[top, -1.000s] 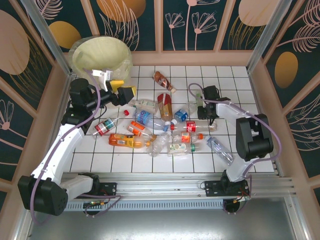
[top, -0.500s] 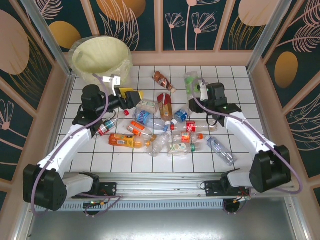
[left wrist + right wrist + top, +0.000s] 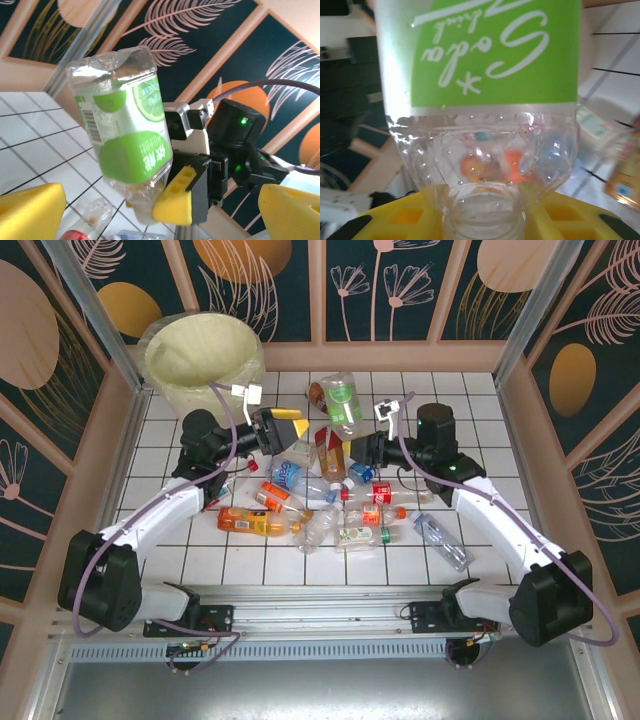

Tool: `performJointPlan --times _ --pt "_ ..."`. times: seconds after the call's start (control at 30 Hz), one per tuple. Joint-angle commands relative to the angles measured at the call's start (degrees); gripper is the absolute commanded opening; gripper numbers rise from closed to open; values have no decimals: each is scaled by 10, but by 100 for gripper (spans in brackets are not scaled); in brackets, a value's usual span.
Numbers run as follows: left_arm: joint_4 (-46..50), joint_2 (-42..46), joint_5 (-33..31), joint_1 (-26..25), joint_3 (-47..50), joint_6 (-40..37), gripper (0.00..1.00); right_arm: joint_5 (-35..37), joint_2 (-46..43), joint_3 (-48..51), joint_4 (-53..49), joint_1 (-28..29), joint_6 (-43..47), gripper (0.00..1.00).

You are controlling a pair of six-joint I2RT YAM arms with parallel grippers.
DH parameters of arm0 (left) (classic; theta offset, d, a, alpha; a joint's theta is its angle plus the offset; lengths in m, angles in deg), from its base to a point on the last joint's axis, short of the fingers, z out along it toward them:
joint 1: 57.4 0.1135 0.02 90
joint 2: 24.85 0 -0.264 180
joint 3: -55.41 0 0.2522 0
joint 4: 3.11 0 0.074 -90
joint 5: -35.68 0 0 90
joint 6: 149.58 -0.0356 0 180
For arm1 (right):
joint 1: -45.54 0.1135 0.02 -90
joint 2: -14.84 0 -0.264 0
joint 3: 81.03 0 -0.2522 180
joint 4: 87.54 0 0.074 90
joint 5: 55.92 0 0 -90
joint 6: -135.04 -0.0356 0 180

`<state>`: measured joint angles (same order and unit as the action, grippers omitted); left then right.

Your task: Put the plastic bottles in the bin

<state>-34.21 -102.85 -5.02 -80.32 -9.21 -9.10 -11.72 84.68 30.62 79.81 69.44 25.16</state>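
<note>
1. Right gripper [image 3: 354,444]: centre of the top frame. Jaws clamped on the neck of the green-label bottle [image 3: 342,400]. In the right wrist frame its yellow fingers [image 3: 395,220] flank the neck at the bottom edge.
2. Green-label bottle: clear, base uppermost, tilted. It is lifted off the desk [image 3: 470,400], just above centre of the top frame and well apart from the bin.
3. Left gripper [image 3: 284,422]: left of centre, facing the held bottle. Jaws wide apart, holding nothing.
4. Bin [image 3: 205,350]: upper left of the top frame. Round, white, with a pale yellow liner.
5. Plastic bottles [image 3: 352,535]: a loose heap lying on the white tiles at mid-frame, between the two arms.
   - Orange bottle [image 3: 255,522]: lower left of the heap.
   - Brown bottle [image 3: 316,392]: partly hidden behind the held one.
   - Blue-label bottle [image 3: 440,540]: lower right, apart from the heap.
</note>
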Motion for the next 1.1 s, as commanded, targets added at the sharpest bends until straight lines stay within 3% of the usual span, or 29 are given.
performJointPlan --times 0.0,0.47,0.57,0.67,0.8,1.07 --pt "-91 -5 23 -6 -26 46 99 -93 -11 -4 98 15 -65 39" --pt "-159 -29 33 -13 -62 98 96 -154 12 -38 191 77 -148 39" --pt "-236 -39 36 -13 -63 162 93 -157 22 -38 194 92 -151 39" --pt "-295 -54 48 -13 -76 217 83 -153 30 -36 200 101 -152 39" --pt "-267 -43 49 -14 -67 196 76 -134 25 -30 204 102 -153 39" --pt "-208 -9 44 -13 -52 150 76 -122 15 -23 205 95 -155 39"
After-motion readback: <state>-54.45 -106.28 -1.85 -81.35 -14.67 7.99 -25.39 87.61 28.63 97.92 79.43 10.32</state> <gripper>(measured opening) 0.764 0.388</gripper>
